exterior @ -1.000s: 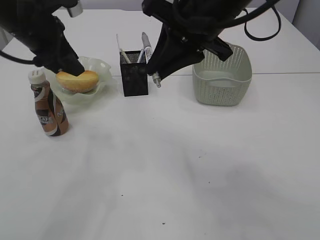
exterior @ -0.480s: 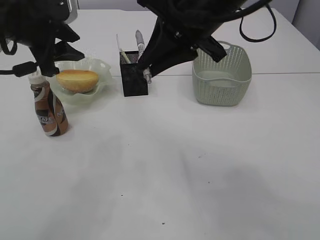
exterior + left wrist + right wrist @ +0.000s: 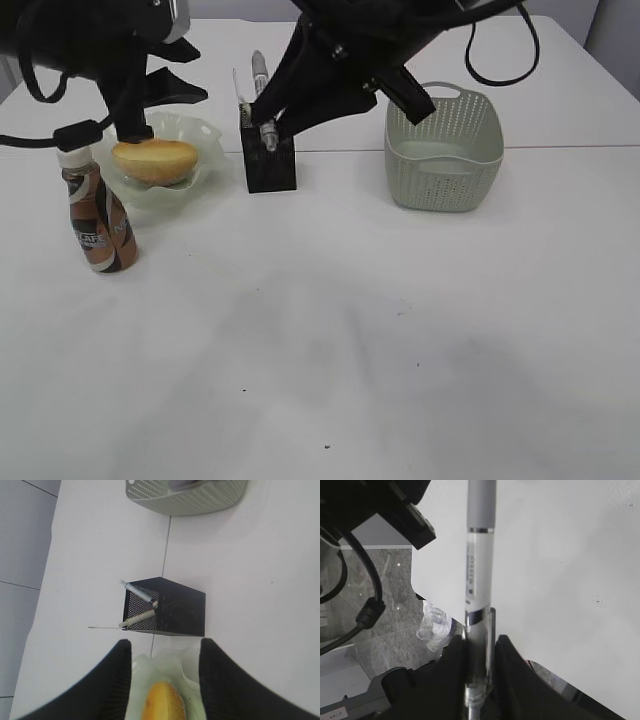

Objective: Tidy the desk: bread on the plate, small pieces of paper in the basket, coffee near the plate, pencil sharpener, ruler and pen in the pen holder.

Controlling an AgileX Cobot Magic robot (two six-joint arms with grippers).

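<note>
My right gripper (image 3: 272, 112) is shut on a grey-white pen (image 3: 260, 82), held high in front of the black mesh pen holder (image 3: 270, 165) with its tip clear of the holder's mouth. The right wrist view shows the pen (image 3: 479, 575) clamped between the jaws (image 3: 480, 655). A ruler (image 3: 237, 88) and another pen stick out of the holder (image 3: 172, 612). The bread (image 3: 155, 160) lies on the pale green plate (image 3: 205, 135). My left gripper (image 3: 165, 680) is open and empty above the bread (image 3: 162, 705). The coffee bottle (image 3: 95, 215) stands left of the plate.
A pale green basket (image 3: 445, 150) stands right of the pen holder; it also shows in the left wrist view (image 3: 187, 495). The white table (image 3: 350, 340) stretches toward the front. Cables hang from the right arm at the back.
My right gripper carried the pen left, high and clear of the holder's mouth. My left gripper rose above the plate.
</note>
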